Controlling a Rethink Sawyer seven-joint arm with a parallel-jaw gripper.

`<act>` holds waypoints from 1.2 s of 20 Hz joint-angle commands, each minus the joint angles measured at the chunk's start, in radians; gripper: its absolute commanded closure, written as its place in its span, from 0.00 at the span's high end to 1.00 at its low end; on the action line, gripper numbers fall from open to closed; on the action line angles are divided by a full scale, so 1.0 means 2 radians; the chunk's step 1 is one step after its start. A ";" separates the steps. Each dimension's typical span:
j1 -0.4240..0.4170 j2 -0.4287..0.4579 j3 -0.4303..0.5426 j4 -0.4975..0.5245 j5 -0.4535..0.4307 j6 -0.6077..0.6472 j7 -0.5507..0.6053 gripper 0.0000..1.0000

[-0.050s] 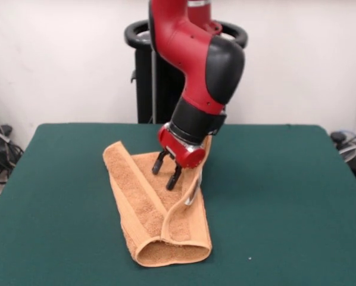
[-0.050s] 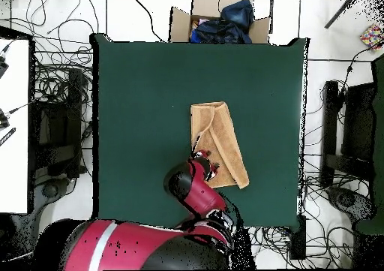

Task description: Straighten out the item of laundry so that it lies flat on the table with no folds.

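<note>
Folded lengthwise near the middle of the green desk (image 1: 273, 196): tan towel (image 1: 143, 208), one flap raised; above it, gripper (image 1: 166, 171) with fingers parted, apparently gripping nothing, tips perhaps brushing the cloth; beyond the desk, cardboard box (image 2: 180, 22) holding dark bundled items.

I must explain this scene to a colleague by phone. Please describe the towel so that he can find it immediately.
Look at the big dark green table. Near its middle, under the red arm's gripper, lies the towel: orange-tan terry cloth, folded over itself into a long strip. It is the only fabric item on the table.
</note>
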 commanded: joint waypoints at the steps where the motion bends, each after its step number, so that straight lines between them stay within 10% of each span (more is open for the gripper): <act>1: 0.016 0.072 0.006 -0.064 0.044 -0.065 0.109 1.00; 24: 0.003 0.118 0.000 -0.088 0.063 -0.154 0.078 1.00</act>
